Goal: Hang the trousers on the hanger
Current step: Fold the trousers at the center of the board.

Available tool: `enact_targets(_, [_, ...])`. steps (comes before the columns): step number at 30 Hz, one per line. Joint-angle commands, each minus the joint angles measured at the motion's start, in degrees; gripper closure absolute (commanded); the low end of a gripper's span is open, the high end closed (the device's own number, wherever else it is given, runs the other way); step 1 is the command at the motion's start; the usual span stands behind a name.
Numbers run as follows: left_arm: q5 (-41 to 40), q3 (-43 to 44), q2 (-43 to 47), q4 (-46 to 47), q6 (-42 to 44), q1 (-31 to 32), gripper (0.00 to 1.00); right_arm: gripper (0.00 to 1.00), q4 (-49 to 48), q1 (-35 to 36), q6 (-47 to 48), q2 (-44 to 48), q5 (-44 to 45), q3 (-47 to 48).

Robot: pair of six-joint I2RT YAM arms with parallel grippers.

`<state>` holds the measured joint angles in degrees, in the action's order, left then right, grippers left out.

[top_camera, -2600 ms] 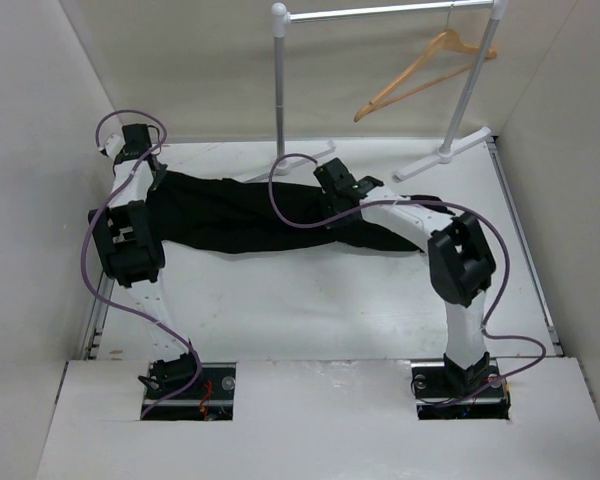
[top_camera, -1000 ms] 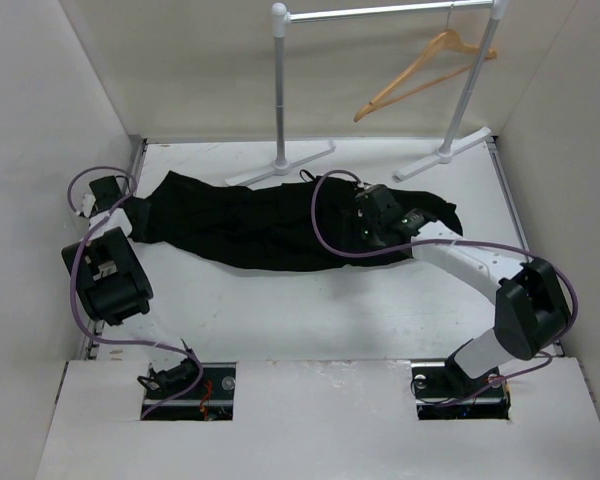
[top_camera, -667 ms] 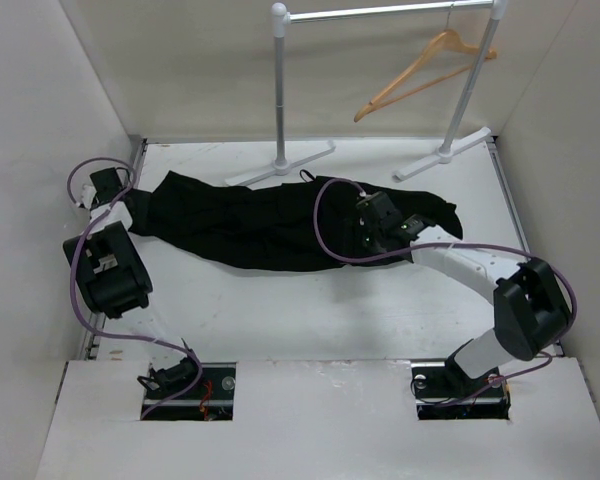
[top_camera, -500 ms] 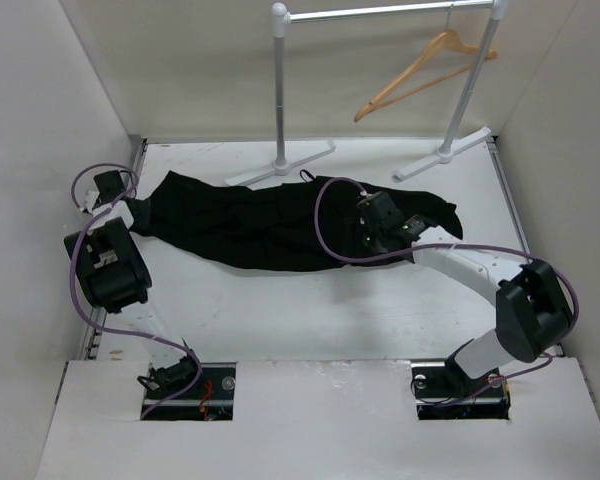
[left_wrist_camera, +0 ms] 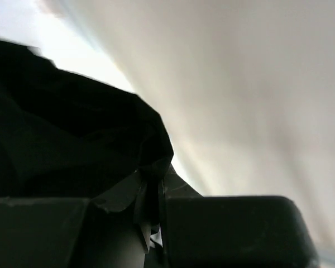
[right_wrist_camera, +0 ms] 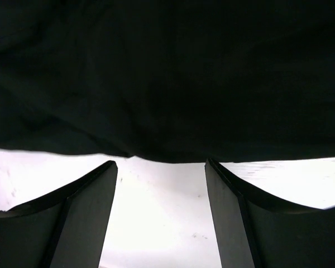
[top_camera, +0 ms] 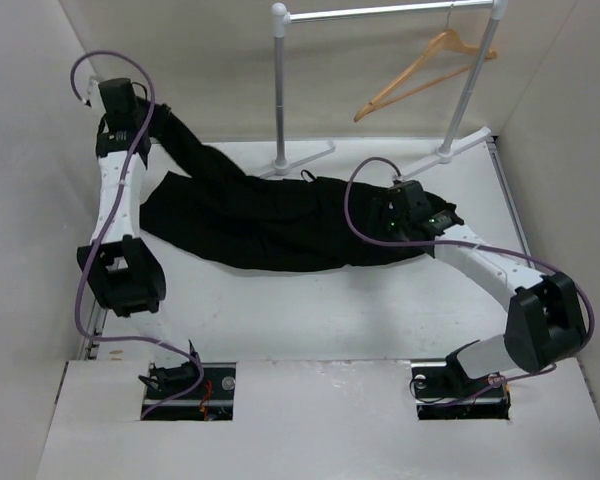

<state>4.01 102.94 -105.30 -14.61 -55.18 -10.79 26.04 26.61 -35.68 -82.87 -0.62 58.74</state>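
Observation:
The black trousers (top_camera: 270, 225) lie spread across the middle of the table, and their left end is pulled up off it. My left gripper (top_camera: 146, 113), raised high at the back left, is shut on that end. In the left wrist view a fold of the trousers (left_wrist_camera: 72, 139) is pinched between the jaws of the left gripper (left_wrist_camera: 154, 192). My right gripper (top_camera: 435, 222) hovers low at the trousers' right end, open. In the right wrist view the right gripper (right_wrist_camera: 161, 167) has bare table between its fingers, with the edge of the trousers (right_wrist_camera: 167, 78) just ahead. The tan wooden hanger (top_camera: 425, 70) hangs on the rack at the back right.
The silver rack stands at the back, with a left post (top_camera: 280, 90), a right post (top_camera: 470, 85) and flat feet (top_camera: 280, 165) on the table. White walls close in the left, back and right sides. Purple cables loop off both arms.
My left gripper has closed on the trousers' left end and lifted it up and back toward the far left corner. My right gripper has shifted a little to the right and opened.

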Motion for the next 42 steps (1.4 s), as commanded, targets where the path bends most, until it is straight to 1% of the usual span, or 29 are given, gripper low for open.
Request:
enact_targets(1, [0.91,3.68,8.07,-3.49,-0.46,-0.42,0.96,0.3,-2.84,-3.18,-3.16,3.76,1.67,-1.69])
enact_targets(7, [1.87,-0.89,17.39,-5.78,-1.07,-5.34,0.96,0.3,-1.35,-8.54,-3.96,7.1,5.19,-3.81])
enact_targets(10, [3.54,-1.07,19.86,-6.83,-2.65,-5.52,0.95,0.29,-0.73,-11.18,-4.31,7.37,6.07,-4.16])
enact_targets(13, [4.43,1.56,21.09,-9.46,-4.5,-4.65,0.95,0.28,-0.38,-13.29,-4.4,6.67,7.03,-4.07])
enact_targets(16, [3.29,3.67,22.85,-12.19,-4.76,-0.43,0.95,0.27,-0.99,-14.7,-5.36,6.23,8.61,-4.42])
enact_targets(18, [2.15,3.85,23.82,-15.6,-4.41,0.63,0.94,0.26,-1.34,-15.67,-5.63,5.53,9.32,-4.42])
enact_targets(21, [-1.54,1.84,24.17,-21.58,-3.19,-2.52,0.94,0.26,-1.7,-16.9,-5.54,4.74,9.5,-3.81])
enact_targets(23, [-3.39,-0.79,23.13,-22.56,-2.74,-4.63,0.94,0.26,-1.78,-17.69,-5.01,4.12,9.59,-2.94])
enact_targets(27, [-6.29,-2.57,16.9,-22.66,-2.39,-6.31,0.94,0.25,-1.08,-19.18,-3.61,2.98,9.85,-0.3])
enact_targets(30, [-9.97,1.9,8.21,-22.57,-2.13,-6.92,0.94,0.25,-0.47,-19.97,-2.73,1.49,11.34,1.63])
enact_targets(33, [-14.1,11.73,-3.12,-23.71,-0.73,-6.58,0.94,0.24,0.06,-20.77,-1.59,-0.09,13.01,3.39])
enact_targets(36, [-19.72,24.72,-15.86,-25.28,2.26,-5.43,0.94,0.24,0.32,-21.03,-0.79,-1.94,13.72,4.54])
enact_targets(38, [-21.67,33.87,-24.31,-27.74,3.58,-4.99,0.92,0.24,1.02,-20.86,-0.88,-2.56,14.07,5.07])
enact_targets(39, [-21.85,39.22,-29.13,-29.41,3.93,-4.99,0.9,0.23,1.29,-20.68,-0.88,-2.65,14.16,5.16])
enact_targets(40, [-21.42,42.75,-32.83,-30.55,4.11,-5.08,0.86,0.23,1.64,-20.68,-0.88,-2.56,14.51,5.24])
enact_targets(41, [-20.98,43.74,-34.78,-30.83,4.11,-5.17,0.8,0.23,2.17,-20.68,-0.97,-2.21,14.86,5.24])
enact_targets(42, [-20.89,42.88,-35.41,-30.57,4.29,-5.17,0.74,0.22,2.43,-20.68,-0.97,-1.77,15.3,5.16])
